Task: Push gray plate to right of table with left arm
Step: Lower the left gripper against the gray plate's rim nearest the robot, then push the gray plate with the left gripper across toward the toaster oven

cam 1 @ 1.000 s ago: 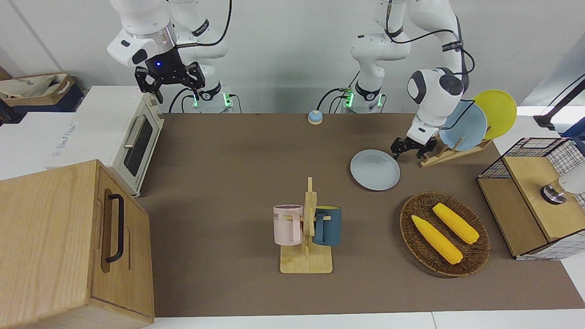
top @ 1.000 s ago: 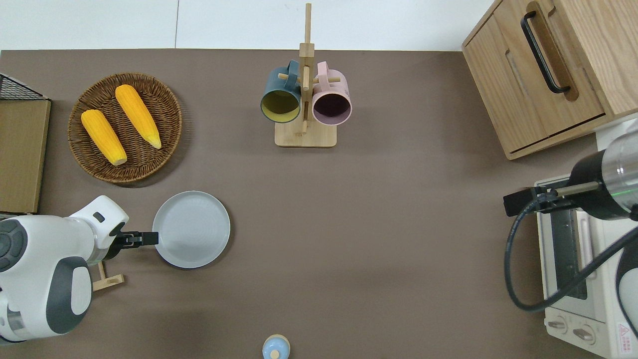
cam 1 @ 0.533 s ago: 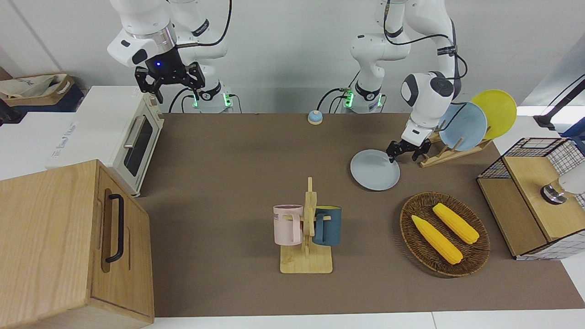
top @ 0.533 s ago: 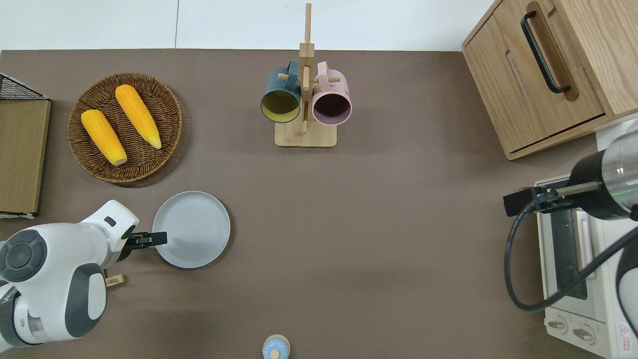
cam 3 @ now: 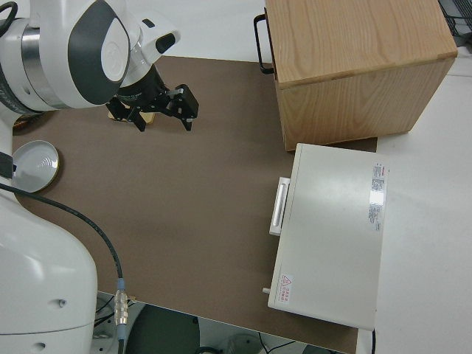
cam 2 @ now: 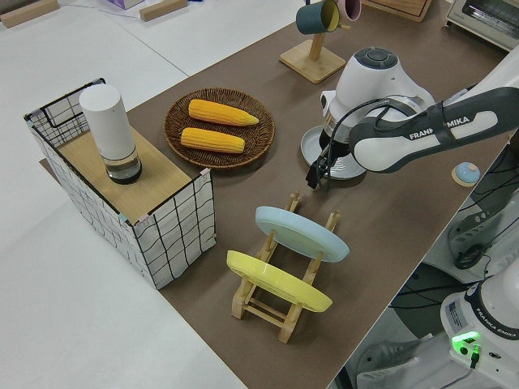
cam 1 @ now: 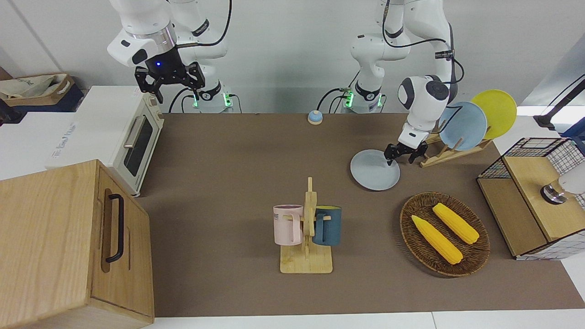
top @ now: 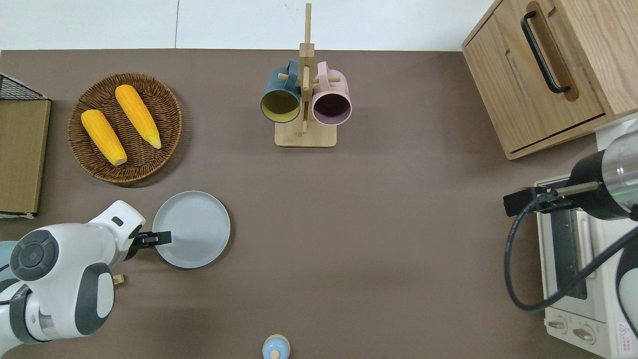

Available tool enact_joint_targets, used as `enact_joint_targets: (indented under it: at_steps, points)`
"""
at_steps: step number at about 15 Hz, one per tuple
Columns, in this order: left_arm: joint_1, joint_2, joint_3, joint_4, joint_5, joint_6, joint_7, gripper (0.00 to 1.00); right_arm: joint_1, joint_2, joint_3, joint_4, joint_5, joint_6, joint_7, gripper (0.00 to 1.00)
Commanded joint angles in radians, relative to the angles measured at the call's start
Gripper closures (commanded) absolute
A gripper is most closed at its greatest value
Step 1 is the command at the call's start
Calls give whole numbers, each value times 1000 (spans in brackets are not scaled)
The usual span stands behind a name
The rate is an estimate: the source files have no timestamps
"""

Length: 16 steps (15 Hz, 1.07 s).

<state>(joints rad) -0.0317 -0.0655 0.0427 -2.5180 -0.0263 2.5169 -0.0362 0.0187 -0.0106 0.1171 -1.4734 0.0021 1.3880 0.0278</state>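
The gray plate lies flat on the brown table, between the wicker basket and the plate rack, toward the left arm's end. My left gripper is low at the plate's edge on that end, open, and its tip overlaps the rim. The left side view shows the fingers pointing down beside the plate. My right gripper is parked, open and holding nothing.
A mug rack with two mugs stands farther from the robots, mid-table. A wicker basket holds two corn cobs. A plate rack carries a sky-blue and a yellow plate. A bell, toaster oven and wooden cabinet stand around.
The left gripper has slid toward the plate, from just outside its rim to overlapping it. The plate has barely shifted. The right arm is still.
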Motion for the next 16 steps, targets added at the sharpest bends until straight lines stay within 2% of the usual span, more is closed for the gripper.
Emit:
enact_joint_targets:
  at_steps: [1,2,3,5,7,8,16]
  points:
    - [-4,6,-3,-16,-7,31,-11,182,-20,-6,13,4,10,-12,0,17]
    - [-5,6,-3,-16,-7,33,-11,251,-20,-6,15,4,10,-12,0,17]
    - [-5,6,-3,-16,-7,33,-11,384,-20,-6,15,4,10,-12,1,17]
    - [-5,6,-3,-16,-7,31,-14,714,-20,-6,13,4,10,-12,1,17]
    - [-5,6,-4,-16,-7,31,-24,968,-20,-6,13,4,10,-12,1,17]
    - [-5,6,-4,-16,-7,31,-28,1000,-20,-6,15,4,10,-14,0,17]
    - [-10,13,-41,-16,-7,30,-99,1000,-20,-6,15,4,10,-12,0,17]
